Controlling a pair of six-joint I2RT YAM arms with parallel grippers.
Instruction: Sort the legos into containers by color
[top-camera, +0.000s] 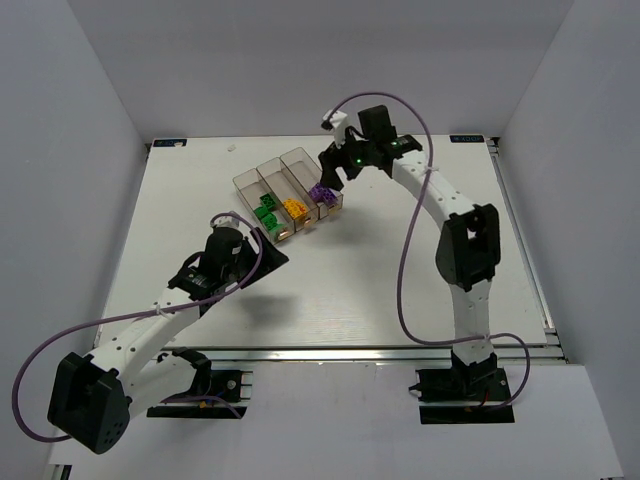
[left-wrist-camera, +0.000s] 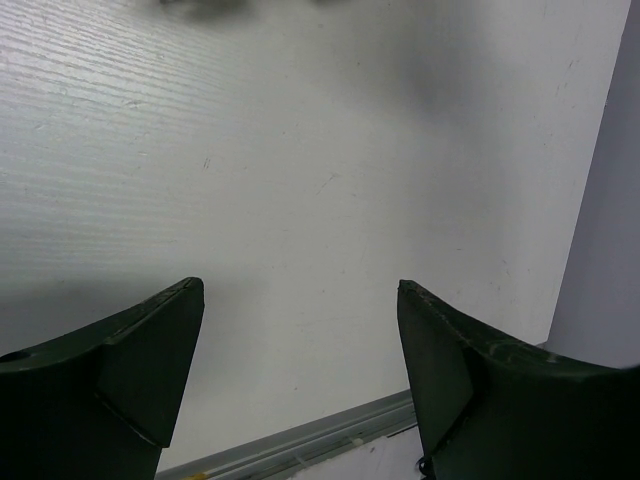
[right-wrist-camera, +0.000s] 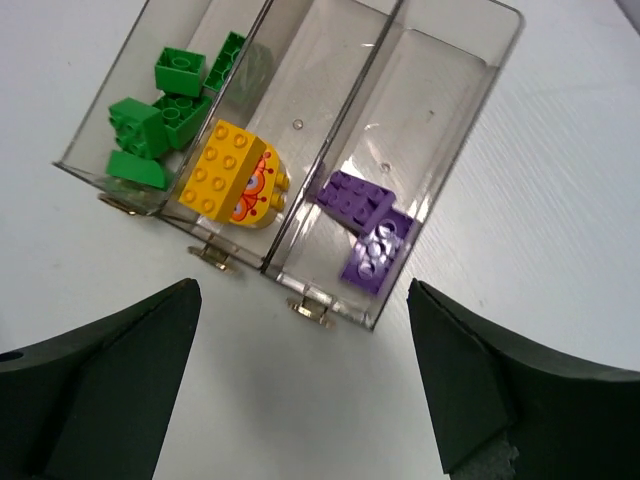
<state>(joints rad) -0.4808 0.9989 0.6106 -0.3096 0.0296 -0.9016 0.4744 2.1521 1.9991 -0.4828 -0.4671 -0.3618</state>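
Right end effector (right-wrist-camera: 300, 285) spread wide, empty. Just ahead of it, three joined smoky transparent plastic bins (right-wrist-camera: 440, 150) hold green studded bricks (right-wrist-camera: 160, 110), yellow-orange bricks (right-wrist-camera: 225, 170) and purple bricks (right-wrist-camera: 365, 225), one colour apiece — sorting appears complete, nothing left to carry. Left end effector (left-wrist-camera: 300, 285) likewise wide, empty.

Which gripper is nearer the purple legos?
Right. The right gripper hovers just beyond the purple legos; the left gripper sits farther off, on the near side, closer to the green legos.

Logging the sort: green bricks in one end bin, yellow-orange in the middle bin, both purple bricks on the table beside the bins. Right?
No: the purple bricks lie inside the other end bin, not on the table; the right wrist view shows it. The rest holds.
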